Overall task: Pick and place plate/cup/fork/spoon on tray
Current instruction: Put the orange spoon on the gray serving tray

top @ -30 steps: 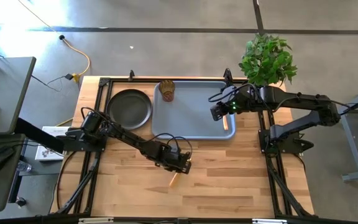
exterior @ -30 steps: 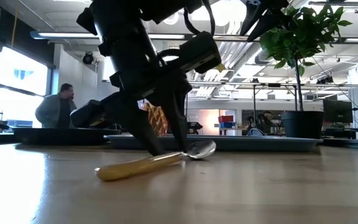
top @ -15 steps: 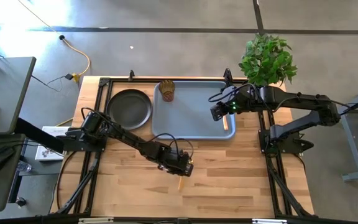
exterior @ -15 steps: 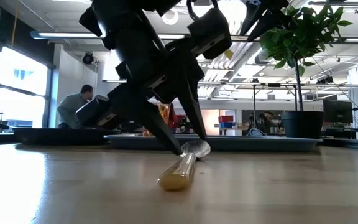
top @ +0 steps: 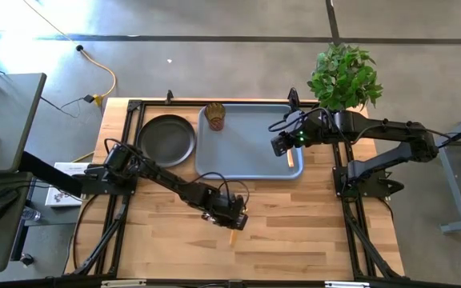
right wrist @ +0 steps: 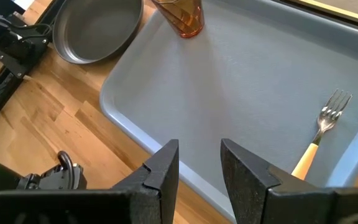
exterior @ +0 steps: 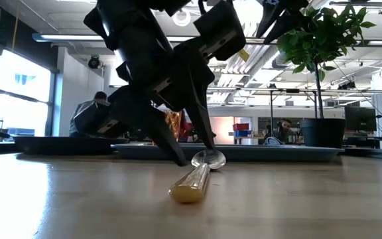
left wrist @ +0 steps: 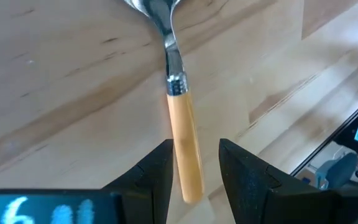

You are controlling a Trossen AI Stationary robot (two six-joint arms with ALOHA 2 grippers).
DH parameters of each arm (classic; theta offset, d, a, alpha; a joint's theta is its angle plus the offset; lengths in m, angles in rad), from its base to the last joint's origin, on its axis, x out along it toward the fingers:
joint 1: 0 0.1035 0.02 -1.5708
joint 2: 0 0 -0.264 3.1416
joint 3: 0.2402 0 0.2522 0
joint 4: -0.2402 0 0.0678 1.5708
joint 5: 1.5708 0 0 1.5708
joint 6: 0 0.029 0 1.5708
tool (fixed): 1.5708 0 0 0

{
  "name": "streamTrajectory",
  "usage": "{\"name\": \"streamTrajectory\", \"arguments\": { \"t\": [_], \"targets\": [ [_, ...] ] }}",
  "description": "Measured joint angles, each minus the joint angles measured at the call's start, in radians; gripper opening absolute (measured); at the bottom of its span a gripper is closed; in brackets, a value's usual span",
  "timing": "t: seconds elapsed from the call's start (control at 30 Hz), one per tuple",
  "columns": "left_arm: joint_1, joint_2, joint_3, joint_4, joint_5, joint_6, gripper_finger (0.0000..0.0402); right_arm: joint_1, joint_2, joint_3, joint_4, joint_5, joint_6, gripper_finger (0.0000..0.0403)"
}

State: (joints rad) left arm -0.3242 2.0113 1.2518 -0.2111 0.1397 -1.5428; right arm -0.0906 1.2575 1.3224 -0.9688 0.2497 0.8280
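Observation:
The spoon (top: 232, 234) lies flat on the wooden table, near the front of the tray, its tan handle (left wrist: 185, 149) pointing at the near edge. My left gripper (top: 230, 220) is open, pointing down over it, one finger on each side of the handle (exterior: 192, 184). My right gripper (top: 281, 149) is open and empty above the tray's right part. The blue-grey tray (top: 246, 156) holds the amber cup (top: 215, 117) in its far left corner and the fork (right wrist: 321, 134) by its right rim. The dark plate (top: 166, 139) rests on the table left of the tray. My left gripper stands astride the spoon's handle near its metal collar (left wrist: 178, 93), fingers pointing down and slanting. One fingertip (left wrist: 164, 158) is right at the handle's side; whether it touches I cannot tell. The spoon lies flat on the table.
A potted plant (top: 342, 76) stands off the table's far right corner. There is bare wood (top: 310, 232) near and to the right of the spoon. People and desks show in the room beyond the table in the low view.
The spoon has turned about on the table: its handle swung from pointing toward the left to pointing at the near edge, while the bowl stayed about where it was. My left gripper has turned with it, low over the spoon. My right arm kept still.

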Motion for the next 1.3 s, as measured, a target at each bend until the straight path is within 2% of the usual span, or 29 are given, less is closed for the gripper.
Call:
{"name": "streamTrajectory", "arguments": {
  "t": [0.33,1.3],
  "targets": [
    [0.000,0.004,0.000,-0.018,-0.057,-0.006,0.0120,0.000,0.000,0.000,0.000,-0.006,0.000,0.0110],
    [0.000,0.033,0.001,0.032,-0.061,0.002,0.0119,0.000,0.000,0.000,0.000,-0.007,0.001,0.0110]
  ]
}}
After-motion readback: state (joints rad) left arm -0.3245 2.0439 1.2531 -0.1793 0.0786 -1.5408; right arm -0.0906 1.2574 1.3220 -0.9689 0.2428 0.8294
